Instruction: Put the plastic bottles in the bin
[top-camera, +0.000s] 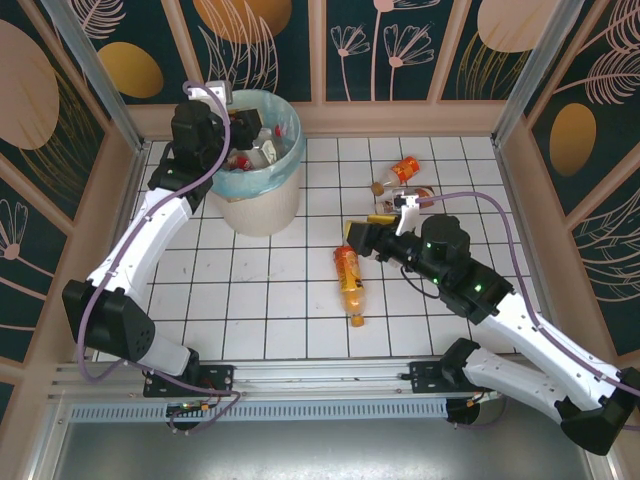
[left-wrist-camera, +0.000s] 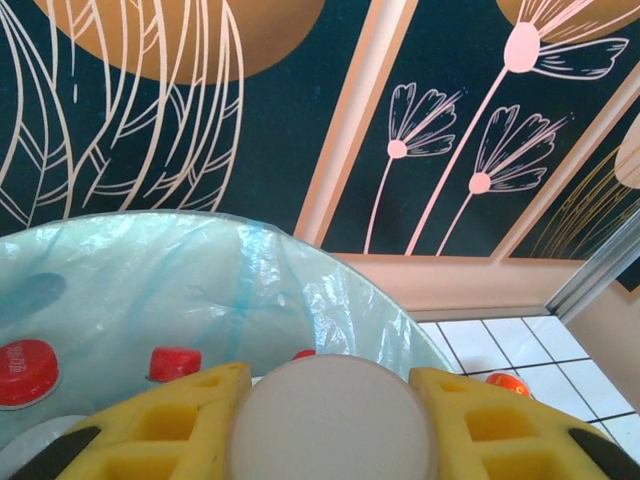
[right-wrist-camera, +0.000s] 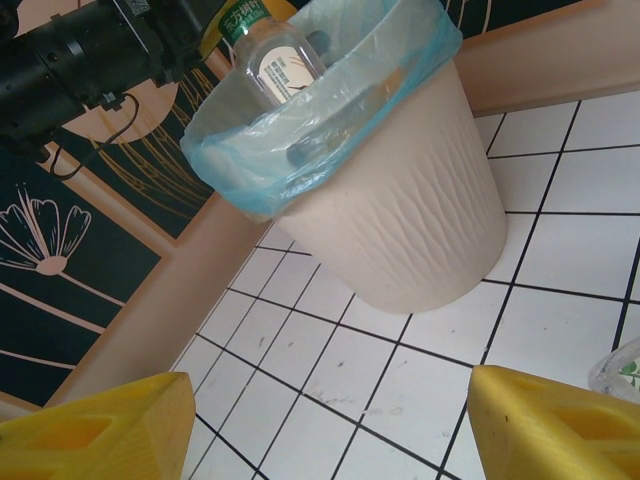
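Clear bottle (right-wrist-camera: 272, 65) over bin (right-wrist-camera: 400, 200) rim, apparently gripped by left hand (left-wrist-camera: 325, 385) | right hand (right-wrist-camera: 330, 400) wide, empty | bottles on tiles (right-wrist-camera: 560, 250) beneath

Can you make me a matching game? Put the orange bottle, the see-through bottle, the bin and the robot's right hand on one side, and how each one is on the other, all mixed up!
Things:
1. long orange plastic bottle
2. clear plastic bottle with a white label
3. round cream-white bin
4. right hand

States:
A. open, holding nothing
B. lying on the white tiled table
C. lined with a light blue-green plastic bag
D. gripped by the left hand, above the bin

Pairs: 1-B, 2-D, 3-C, 4-A
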